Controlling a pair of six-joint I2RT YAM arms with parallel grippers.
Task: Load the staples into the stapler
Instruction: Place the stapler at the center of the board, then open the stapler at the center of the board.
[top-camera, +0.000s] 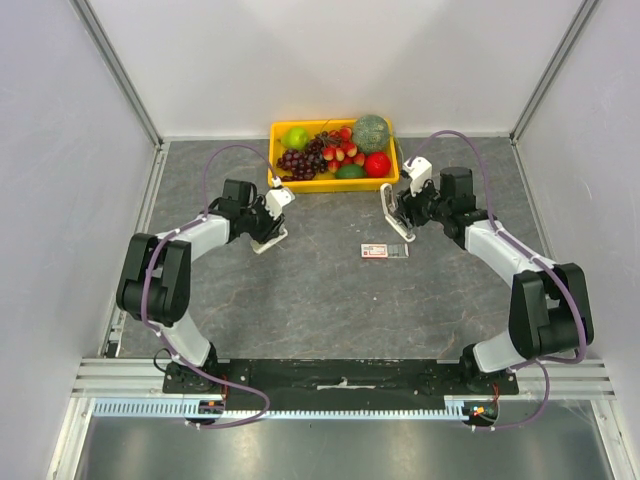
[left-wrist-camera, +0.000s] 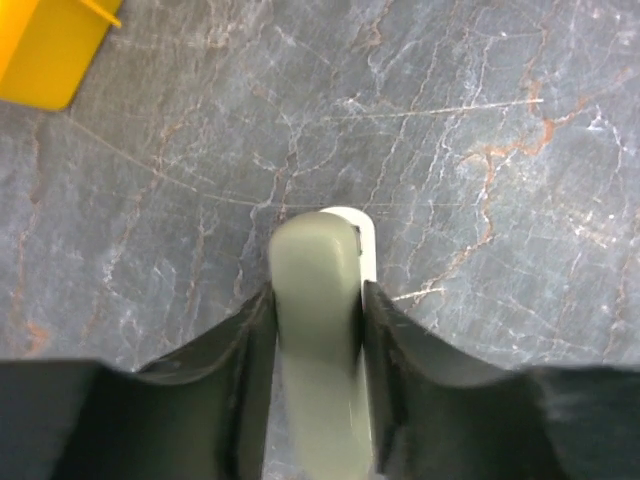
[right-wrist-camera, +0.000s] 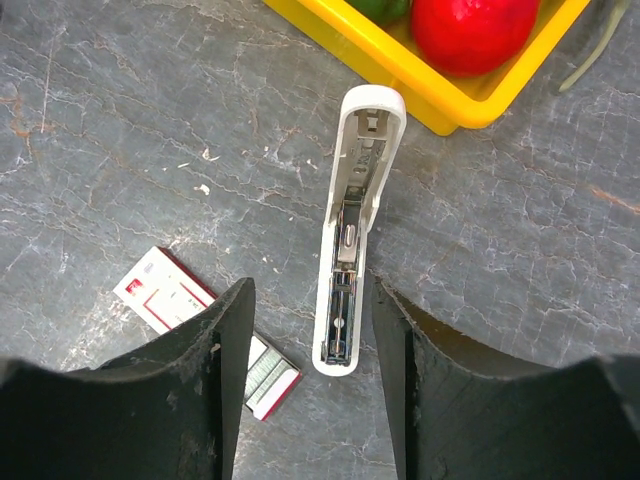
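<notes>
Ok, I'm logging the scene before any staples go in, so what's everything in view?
tray: one, yellow, back centre of the table
fruit: several, red, green and purple, in the tray
staple box: one, red and white, slid open, mid-table
white stapler: one, white, swung open, before the tray's right corner
grey stapler: one, grey-green and white, before the tray's left corner
table: one, dark grey, marbled
left gripper: one, black fingers, closed against the grey stapler's sides
right gripper: one, black fingers, open above the white stapler

Left arm (top-camera: 200, 235) and right arm (top-camera: 500, 245) reach inward, wrists low; left jaws pinch a stapler (left-wrist-camera: 315, 300), right jaws stand apart.
</notes>
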